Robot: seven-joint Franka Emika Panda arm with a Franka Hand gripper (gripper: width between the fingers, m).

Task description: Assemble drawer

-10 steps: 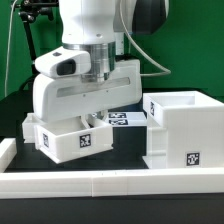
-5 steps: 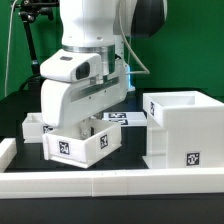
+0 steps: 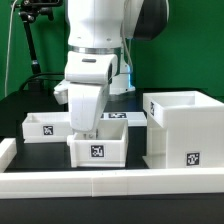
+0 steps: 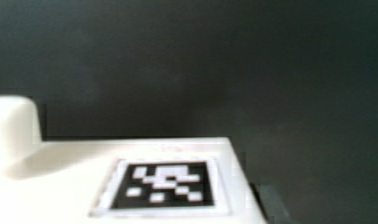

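Note:
A small white drawer tray [image 3: 97, 150] with a square tag on its front sits in the middle, just behind the long low wall. My gripper [image 3: 88, 131] reaches down into it. The fingertips are hidden behind the tray's wall, and the tray has followed the hand's turn. The wrist view shows the tray's tagged white face [image 4: 168, 185] close up over the dark table, with no fingers in sight. A second tray [image 3: 45, 125] lies at the exterior view's left. The boxy casing [image 3: 185, 125] stands open-topped at the exterior view's right.
The long low white wall [image 3: 110, 183] runs along the front. The marker board [image 3: 128, 118] lies behind the held tray, next to the casing. A blurred white shape [image 4: 12, 130] shows at the edge of the wrist view.
The hand has turned, and the tray turned with it. Its tag now faces the front, squarely behind the wall.

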